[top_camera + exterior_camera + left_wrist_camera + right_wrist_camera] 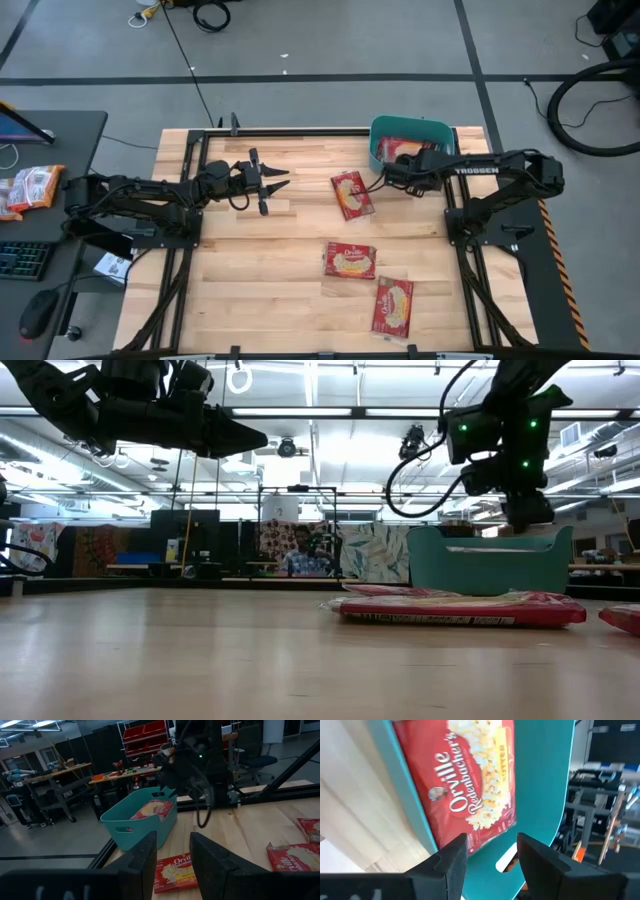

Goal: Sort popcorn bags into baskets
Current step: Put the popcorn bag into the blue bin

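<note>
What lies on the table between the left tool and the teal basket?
One popcorn bag lies between the left tool and the teal basket; the high view shows it.

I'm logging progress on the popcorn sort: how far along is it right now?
Done: one popcorn bag lies in the teal basket. In hand: nothing; the right gripper hangs open over the basket, the left gripper waits open above the table. Left: three bags on the table.

Both grippers (pixel 283 179) (pixel 392 152) open, raised.
</note>
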Robot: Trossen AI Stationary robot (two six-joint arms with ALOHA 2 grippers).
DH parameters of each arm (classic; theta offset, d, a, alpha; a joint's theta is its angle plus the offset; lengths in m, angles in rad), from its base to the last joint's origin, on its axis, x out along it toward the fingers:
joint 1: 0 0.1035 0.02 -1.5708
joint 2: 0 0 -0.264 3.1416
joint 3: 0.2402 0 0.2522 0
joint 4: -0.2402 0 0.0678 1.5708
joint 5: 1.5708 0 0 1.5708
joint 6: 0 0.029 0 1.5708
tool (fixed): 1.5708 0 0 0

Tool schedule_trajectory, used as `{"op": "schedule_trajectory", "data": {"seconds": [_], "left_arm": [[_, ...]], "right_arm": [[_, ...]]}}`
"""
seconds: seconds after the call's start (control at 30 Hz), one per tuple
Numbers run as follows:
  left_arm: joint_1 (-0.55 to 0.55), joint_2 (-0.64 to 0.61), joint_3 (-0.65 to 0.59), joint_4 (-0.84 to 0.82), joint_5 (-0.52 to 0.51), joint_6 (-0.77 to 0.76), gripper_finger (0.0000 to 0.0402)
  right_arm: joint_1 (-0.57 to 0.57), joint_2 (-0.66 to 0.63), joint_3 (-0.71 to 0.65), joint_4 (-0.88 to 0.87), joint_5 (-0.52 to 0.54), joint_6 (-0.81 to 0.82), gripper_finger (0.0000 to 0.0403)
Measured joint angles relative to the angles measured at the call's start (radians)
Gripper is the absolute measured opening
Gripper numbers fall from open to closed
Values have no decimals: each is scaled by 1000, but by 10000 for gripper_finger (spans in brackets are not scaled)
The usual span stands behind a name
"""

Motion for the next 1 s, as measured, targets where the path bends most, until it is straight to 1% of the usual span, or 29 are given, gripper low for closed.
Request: {"op": "schedule_trajectory", "data": {"seconds": [0.2,0.3,0.43,0.5,0.57,0.67,0.8,0.9,1.0], "left_arm": [[0,0,0,0,0,0,121],[0,0,0,0,0,0,121],[0,0,0,0,0,1,121],[0,0,0,0,0,1,121],[0,0,0,0,0,1,121],[0,0,0,0,0,1,121],[0,1,0,0,0,1,121],[0,2,0,0,0,-1,121],[0,2,0,1,0,-15,121]], "right_arm": [[-51,0,0,0,1,56,177],[-53,0,15,-2,-38,74,177],[-8,0,71,9,-99,93,177],[29,0,110,21,-123,107,177],[71,0,143,51,-170,107,177],[128,0,166,141,-296,95,177],[204,0,140,342,-469,73,176],[253,20,110,484,-518,73,176],[286,88,105,557,-538,72,176]]}}
